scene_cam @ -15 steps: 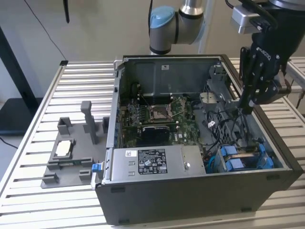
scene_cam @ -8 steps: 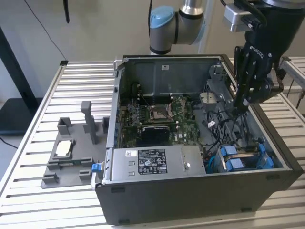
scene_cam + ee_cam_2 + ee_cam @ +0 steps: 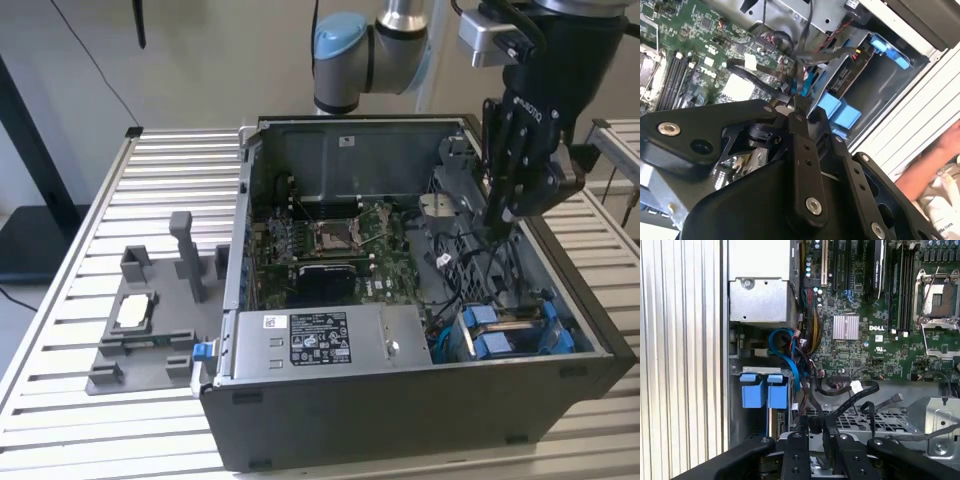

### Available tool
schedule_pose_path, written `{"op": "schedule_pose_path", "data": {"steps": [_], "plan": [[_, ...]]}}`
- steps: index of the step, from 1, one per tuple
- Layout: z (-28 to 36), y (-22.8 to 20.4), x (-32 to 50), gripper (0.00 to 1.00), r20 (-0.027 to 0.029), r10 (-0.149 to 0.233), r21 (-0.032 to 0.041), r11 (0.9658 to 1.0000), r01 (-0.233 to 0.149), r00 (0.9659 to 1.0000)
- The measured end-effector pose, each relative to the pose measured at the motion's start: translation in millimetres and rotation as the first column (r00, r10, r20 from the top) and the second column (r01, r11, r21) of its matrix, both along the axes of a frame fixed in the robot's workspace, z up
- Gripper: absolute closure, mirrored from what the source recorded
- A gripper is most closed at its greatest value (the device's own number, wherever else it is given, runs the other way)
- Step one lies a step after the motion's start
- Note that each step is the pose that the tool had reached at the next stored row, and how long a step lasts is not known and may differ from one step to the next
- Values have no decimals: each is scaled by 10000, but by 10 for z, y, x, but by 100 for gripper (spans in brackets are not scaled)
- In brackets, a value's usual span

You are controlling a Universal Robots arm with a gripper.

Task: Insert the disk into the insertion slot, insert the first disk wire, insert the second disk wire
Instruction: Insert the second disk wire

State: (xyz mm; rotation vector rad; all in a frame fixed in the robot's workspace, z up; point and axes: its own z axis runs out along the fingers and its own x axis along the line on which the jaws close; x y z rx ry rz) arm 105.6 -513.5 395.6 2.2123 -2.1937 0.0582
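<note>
At the exterior view's right side of the open computer case [image 3: 400, 410], I, the gripper [image 3: 497, 225], hang fingers-down over the cable bundle just beside the green board [image 3: 385, 245]. My jaws are drawn almost fully together. In the second wrist view they pinch a thin black wire [image 3: 800, 102] at the tips. The disk [image 3: 525, 330] sits inside the insertion slot [image 3: 840, 47] in the near right corner of the case. Its blue tabs [image 3: 762, 390] face up, nearer than my fingertips and clear of them.
</note>
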Motion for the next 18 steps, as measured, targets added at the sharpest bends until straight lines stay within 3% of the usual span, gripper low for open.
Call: {"op": "schedule_pose_path", "data": {"steps": [3, 6, 13, 18], "plan": [[-13, 40, -6, 73, 15, 209, -11, 9998, -209, 9998], [-21, 41, -12, 73, 11, 476, -138, 9988, -476, 9989], [-35, 41, -27, 73, 31, 693, -290, 9972, -692, 9976], [-57, 40, -30, 84, 78, 707, -445, 9965, -702, 9975]]}}
